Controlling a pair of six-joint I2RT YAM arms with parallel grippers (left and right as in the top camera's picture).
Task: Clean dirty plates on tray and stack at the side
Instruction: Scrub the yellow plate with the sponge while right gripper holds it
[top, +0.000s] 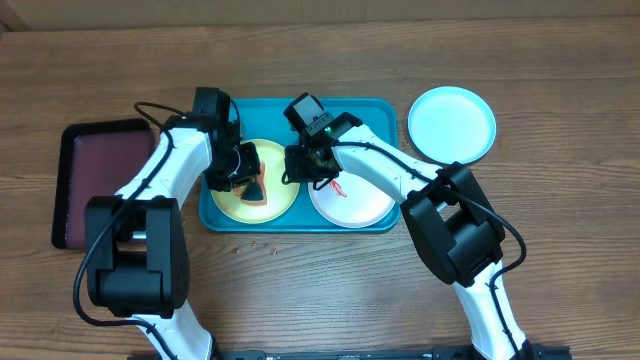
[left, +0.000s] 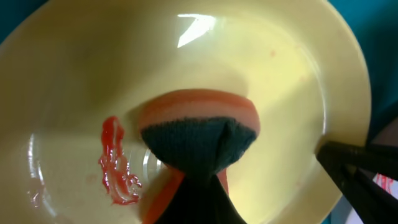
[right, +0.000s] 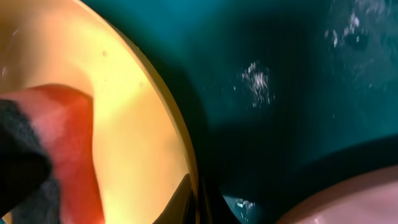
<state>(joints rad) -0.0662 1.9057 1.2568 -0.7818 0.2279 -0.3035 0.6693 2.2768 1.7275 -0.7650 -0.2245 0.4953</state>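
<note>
Two plates sit in the tray and one plate sits out on the worktop.

Closest in, the teal tray (top: 385, 110) holds the yellow-green plate (top: 283, 195) on its left side and the white plate (top: 358, 203) on its right side, just beside each other. The left gripper (top: 245, 176) has its jaws shut tight on an orange and dark sponge (left: 199, 134), which presses on the yellow-green plate, near a red smear (left: 115, 165). The right gripper (top: 300, 170) is at that plate's right rim, between the two plates, with its jaws nipped on the rim. The white plate has a small red mark (top: 338, 187) too. A dark maroon tray (top: 95, 180) lies off to the left with nothing in it. Farther back on the right, the light blue plate (top: 452, 123) rests alone on the wooden worktop (top: 560, 250), just beside the teal tray's corner.
</note>
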